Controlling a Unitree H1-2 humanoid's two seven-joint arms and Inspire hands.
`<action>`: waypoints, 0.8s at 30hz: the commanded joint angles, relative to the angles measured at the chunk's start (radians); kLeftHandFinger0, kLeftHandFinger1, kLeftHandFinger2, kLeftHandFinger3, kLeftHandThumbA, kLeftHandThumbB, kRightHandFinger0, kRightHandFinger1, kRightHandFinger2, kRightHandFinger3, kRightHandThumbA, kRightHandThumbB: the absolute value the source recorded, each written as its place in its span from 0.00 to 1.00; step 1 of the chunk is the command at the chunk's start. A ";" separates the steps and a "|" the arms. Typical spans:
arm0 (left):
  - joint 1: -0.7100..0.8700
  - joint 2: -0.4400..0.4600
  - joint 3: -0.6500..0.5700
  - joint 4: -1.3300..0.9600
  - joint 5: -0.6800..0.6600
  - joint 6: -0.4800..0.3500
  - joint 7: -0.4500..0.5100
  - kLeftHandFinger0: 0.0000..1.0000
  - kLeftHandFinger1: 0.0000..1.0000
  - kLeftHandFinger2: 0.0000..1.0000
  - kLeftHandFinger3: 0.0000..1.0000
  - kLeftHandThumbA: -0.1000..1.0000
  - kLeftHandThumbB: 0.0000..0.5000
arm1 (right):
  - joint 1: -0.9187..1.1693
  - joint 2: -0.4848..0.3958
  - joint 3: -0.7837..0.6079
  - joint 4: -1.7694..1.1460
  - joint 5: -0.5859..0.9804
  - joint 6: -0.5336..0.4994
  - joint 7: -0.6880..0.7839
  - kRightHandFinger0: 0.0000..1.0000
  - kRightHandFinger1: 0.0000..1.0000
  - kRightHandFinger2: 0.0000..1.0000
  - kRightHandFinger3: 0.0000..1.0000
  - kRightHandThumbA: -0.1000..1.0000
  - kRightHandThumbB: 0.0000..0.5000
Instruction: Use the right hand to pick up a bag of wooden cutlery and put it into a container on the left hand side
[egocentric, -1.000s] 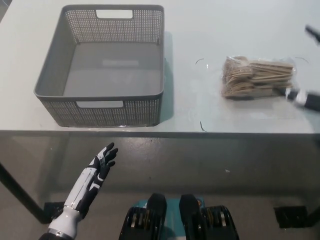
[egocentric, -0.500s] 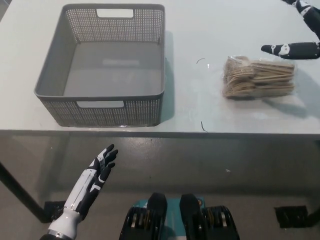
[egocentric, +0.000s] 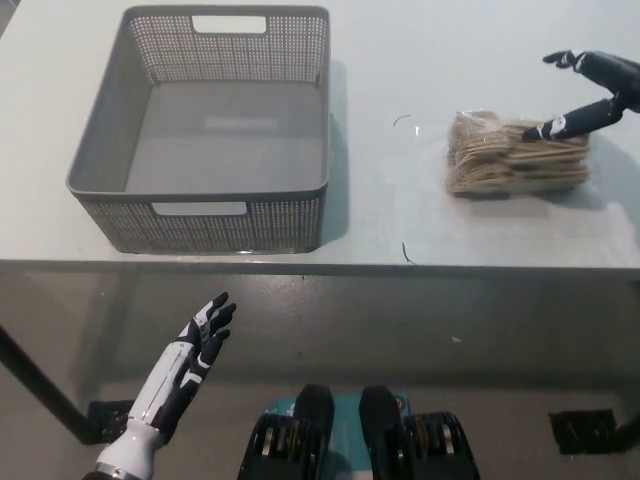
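A wide bare strip of table (egocentric: 400, 60) runs down the middle of the frame, between the grey basket (egocentric: 200, 210) at upper left and the bag of wooden cutlery (egocentric: 515, 155) at right; nothing stands in that strip. The basket's perforated walls rise all round, so its bare floor is reachable only from above, over the rim. The black right hand (egocentric: 590, 95), fingers spread, hangs over the bag's upper right corner. The white left hand (egocentric: 190, 360) sits at lower left, below the table edge, well apart.
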 joint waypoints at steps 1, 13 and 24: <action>-0.005 0.014 0.003 -0.022 -0.015 -0.039 -0.019 1.00 1.00 1.00 1.00 0.93 0.21 | -0.078 -0.013 0.014 0.032 -0.027 -0.062 0.028 1.00 1.00 1.00 1.00 0.93 1.00; -0.011 0.017 0.003 -0.019 -0.007 -0.042 -0.019 1.00 1.00 1.00 1.00 0.92 0.20 | -0.111 -0.032 0.013 0.069 -0.018 -0.085 0.081 1.00 1.00 1.00 1.00 0.88 1.00; -0.020 0.022 -0.001 -0.024 -0.006 -0.026 -0.025 1.00 1.00 1.00 1.00 0.93 0.24 | -0.177 -0.052 0.043 0.101 -0.062 -0.109 0.124 1.00 1.00 1.00 1.00 0.88 1.00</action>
